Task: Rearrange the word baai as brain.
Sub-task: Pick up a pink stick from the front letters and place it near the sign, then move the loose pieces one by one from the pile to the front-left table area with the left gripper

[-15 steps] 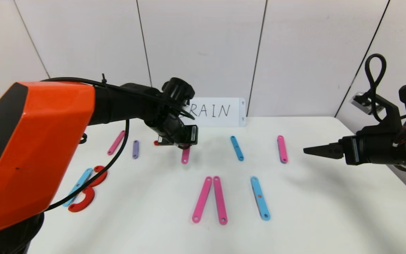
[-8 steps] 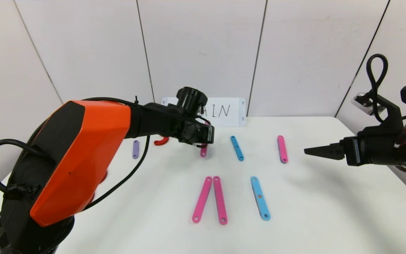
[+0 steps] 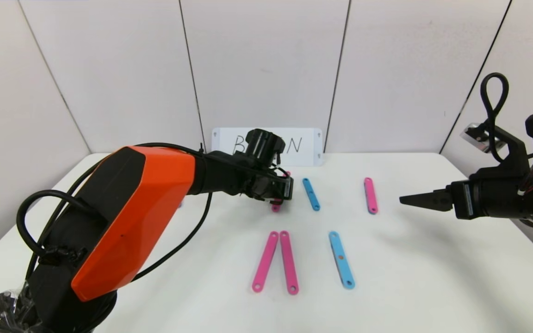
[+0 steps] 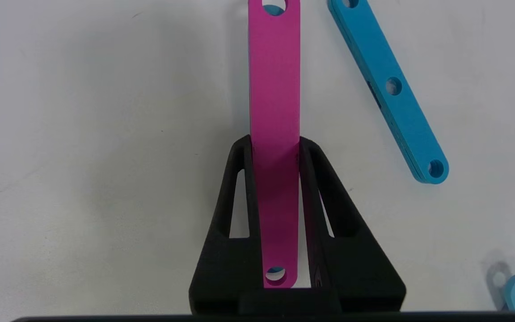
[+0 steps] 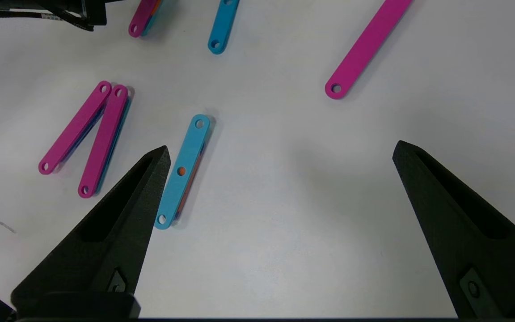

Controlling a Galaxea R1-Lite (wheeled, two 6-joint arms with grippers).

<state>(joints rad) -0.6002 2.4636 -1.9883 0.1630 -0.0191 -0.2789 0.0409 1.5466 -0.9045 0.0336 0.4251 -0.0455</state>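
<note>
1. Lowest in the head view's middle, two pink strips [image 3: 275, 261] lean together at their far ends, likely an unfinished A, with a long blue strip [image 3: 341, 260] just beside them.
2. At mid-right, the right gripper [image 3: 410, 200] hovers idle, fingers spread wide and holding nothing.
3. Centre frame, the left gripper [image 4: 275, 147] is clamped on a pink strip [image 4: 274, 112], beside a short blue strip [image 3: 311, 194], probably to place a letter stroke.
4. Farthest, the white card [image 3: 310, 145] stands against the wall.

Pink strips: four – one held [image 3: 275, 206], two in V [image 3: 265, 262] [image 3: 289, 262], one far right [image 3: 370, 195]. Light-blue strips: two [image 3: 311, 194] [image 3: 341, 260]. White card: one [image 3: 310, 145].
</note>
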